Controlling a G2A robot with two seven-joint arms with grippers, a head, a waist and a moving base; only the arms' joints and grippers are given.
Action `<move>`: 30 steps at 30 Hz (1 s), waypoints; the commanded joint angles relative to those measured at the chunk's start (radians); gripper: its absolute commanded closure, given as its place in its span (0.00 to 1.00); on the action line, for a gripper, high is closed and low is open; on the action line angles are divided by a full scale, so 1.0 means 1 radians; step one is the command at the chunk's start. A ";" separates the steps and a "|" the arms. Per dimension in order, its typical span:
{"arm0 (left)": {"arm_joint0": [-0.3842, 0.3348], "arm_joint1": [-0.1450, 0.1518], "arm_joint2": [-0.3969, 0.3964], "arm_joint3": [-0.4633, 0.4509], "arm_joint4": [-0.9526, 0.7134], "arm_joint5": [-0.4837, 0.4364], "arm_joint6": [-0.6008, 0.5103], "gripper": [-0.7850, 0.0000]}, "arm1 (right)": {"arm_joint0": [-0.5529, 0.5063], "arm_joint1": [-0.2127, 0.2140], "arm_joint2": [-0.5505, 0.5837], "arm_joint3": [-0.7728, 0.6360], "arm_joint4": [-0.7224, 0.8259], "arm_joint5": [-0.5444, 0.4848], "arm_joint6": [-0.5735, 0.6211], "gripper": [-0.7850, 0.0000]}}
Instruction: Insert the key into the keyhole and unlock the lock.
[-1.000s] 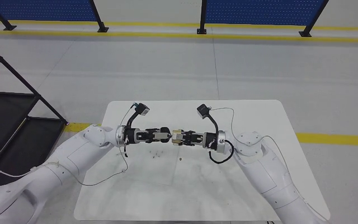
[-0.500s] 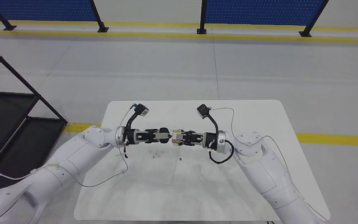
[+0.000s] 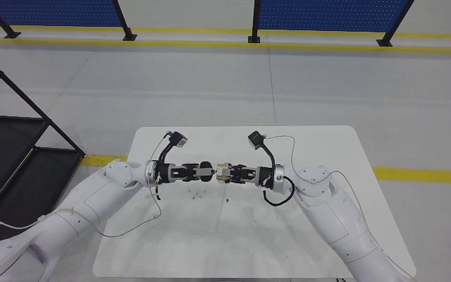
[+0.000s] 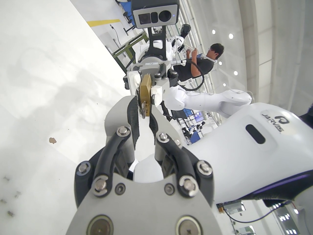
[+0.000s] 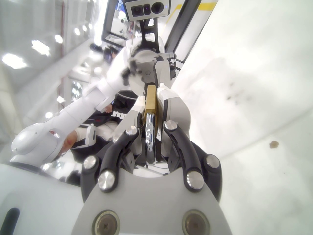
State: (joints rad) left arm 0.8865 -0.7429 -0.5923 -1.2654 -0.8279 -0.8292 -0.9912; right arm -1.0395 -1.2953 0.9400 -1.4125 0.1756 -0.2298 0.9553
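Both arms meet nose to nose above the middle of the white table [image 3: 310, 148]. My right gripper [image 5: 153, 104] is shut on a brass padlock [image 5: 151, 96], whose shiny shackle [image 5: 149, 133] points back toward the wrist. In the left wrist view the lock's brass body [image 4: 144, 88] faces my left gripper [image 4: 144, 107], which is closing on the silver key [image 4: 144, 108] between its black pads. The key's head sits right at the lock's bottom face, and its blade is hidden. From above, the left gripper [image 3: 205, 171] and the right gripper [image 3: 229, 173] touch at the padlock [image 3: 221, 171].
A small brown crumb [image 3: 227, 199] and a few dark specks [image 3: 197, 195] lie on the table under the grippers. A black metal rack [image 3: 28, 151] stands on the floor beyond the table's left edge.
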 commanded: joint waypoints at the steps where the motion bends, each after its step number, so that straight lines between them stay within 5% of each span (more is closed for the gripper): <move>1: 0.003 -0.001 -0.005 0.005 -0.001 0.002 -0.002 0.80 | 0.000 0.000 0.000 0.000 0.000 0.000 0.000 1.00; 6: 0.011 -0.004 -0.017 0.007 -0.005 0.010 -0.010 0.83 | 0.000 0.000 0.000 0.000 0.000 0.000 0.000 1.00; 12: 0.020 -0.008 -0.029 -0.001 0.002 0.017 -0.017 1.00 | 0.000 0.000 0.000 0.000 0.000 0.000 0.000 1.00; 30: 0.027 -0.024 -0.056 0.017 0.116 -0.031 0.031 1.00 | 0.000 0.000 0.000 0.000 0.000 0.000 0.000 1.00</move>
State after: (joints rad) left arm 0.9119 -0.7667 -0.6479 -1.2471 -0.7196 -0.8527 -0.9679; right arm -1.0395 -1.2953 0.9400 -1.4125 0.1755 -0.2298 0.9553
